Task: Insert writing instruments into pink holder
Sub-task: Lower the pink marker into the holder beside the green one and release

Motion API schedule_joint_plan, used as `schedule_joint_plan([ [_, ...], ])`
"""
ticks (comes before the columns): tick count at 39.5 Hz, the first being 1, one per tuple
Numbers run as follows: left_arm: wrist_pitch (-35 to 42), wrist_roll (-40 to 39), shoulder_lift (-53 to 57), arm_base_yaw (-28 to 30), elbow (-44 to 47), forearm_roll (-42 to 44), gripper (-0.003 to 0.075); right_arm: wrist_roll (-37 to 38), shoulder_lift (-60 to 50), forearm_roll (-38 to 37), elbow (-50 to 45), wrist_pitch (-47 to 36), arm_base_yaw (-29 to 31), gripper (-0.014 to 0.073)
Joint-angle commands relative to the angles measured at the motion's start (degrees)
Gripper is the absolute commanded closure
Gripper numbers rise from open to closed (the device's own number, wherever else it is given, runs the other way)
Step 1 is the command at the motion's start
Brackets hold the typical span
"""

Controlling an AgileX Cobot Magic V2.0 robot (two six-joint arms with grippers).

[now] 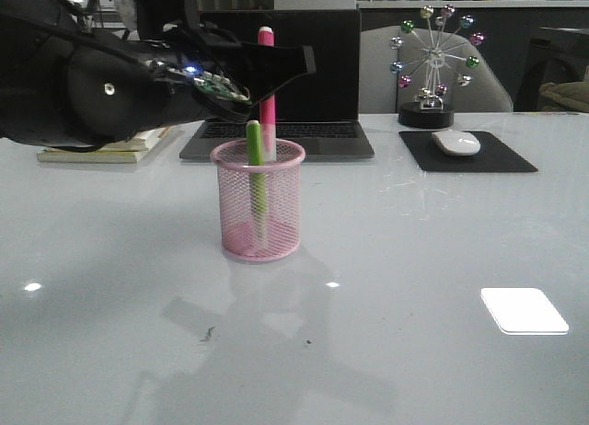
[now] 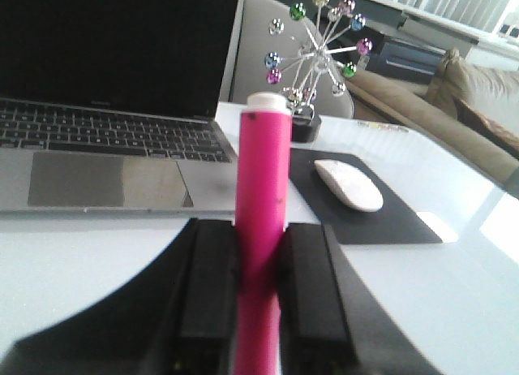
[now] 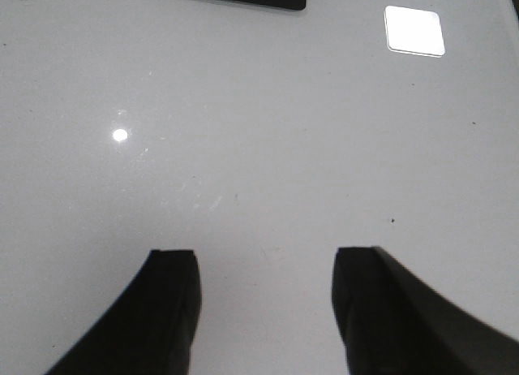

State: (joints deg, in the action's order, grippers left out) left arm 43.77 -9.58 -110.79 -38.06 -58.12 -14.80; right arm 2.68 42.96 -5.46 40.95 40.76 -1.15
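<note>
The pink holder [image 1: 258, 204] stands at the middle of the table in the front view. A green marker [image 1: 255, 149] leans inside it, its top above the rim. My left gripper [image 1: 274, 68] hovers above the cup, shut on the hot pink marker [image 1: 268, 117], which hangs upright. Its lower end reaches the cup's mouth; its top pokes out above the fingers. In the left wrist view the pink marker [image 2: 262, 172] is clamped between both pads of the left gripper [image 2: 259, 229]. My right gripper [image 3: 263, 261] is open over bare table, holding nothing, and is out of the front view.
A laptop [image 1: 276, 94] stands open right behind the cup. A white mouse [image 1: 456, 143] lies on a black pad [image 1: 502, 158] at the back right, beside a ferris-wheel ornament [image 1: 433, 62]. Books [image 1: 110, 149] lie at the back left under my left arm.
</note>
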Motion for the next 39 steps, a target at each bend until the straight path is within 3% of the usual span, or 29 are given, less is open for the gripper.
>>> schedule_joint_plan([
  [1, 1.71, -0.58, 2.85, -0.42, -1.33, 0.48, 0.0548, -0.07, -0.24, -1.05, 1.57, -3.86, 0.43, 0.0116],
  [9, 1.74, -0.47, 2.85, -0.42, -1.33, 0.48, 0.0339, -0.07, -0.24, -1.05, 1.57, -3.86, 0.43, 0.0116],
  [12, 3.26, -0.47, 2.85, -0.42, -1.33, 0.48, 0.0299, -0.07, -0.24, -1.05, 1.57, -3.86, 0.43, 0.0116],
  [20, 7.39, 0.62, 5.02, 0.91, -1.33, 0.48, 0.0292, -0.07, -0.24, -1.05, 1.57, -3.86, 0.43, 0.0116],
  [27, 5.9, 14.79, 12.16, 3.04, -1.33, 0.96, 0.0293, -0.07, -0.24, -1.05, 1.57, -3.86, 0.43, 0.0116],
  [39, -12.23, 24.78, 30.57, 10.13, -1.33, 1.54, 0.0293, -0.07, -0.24, -1.05, 1.57, -3.86, 0.43, 0.0116],
])
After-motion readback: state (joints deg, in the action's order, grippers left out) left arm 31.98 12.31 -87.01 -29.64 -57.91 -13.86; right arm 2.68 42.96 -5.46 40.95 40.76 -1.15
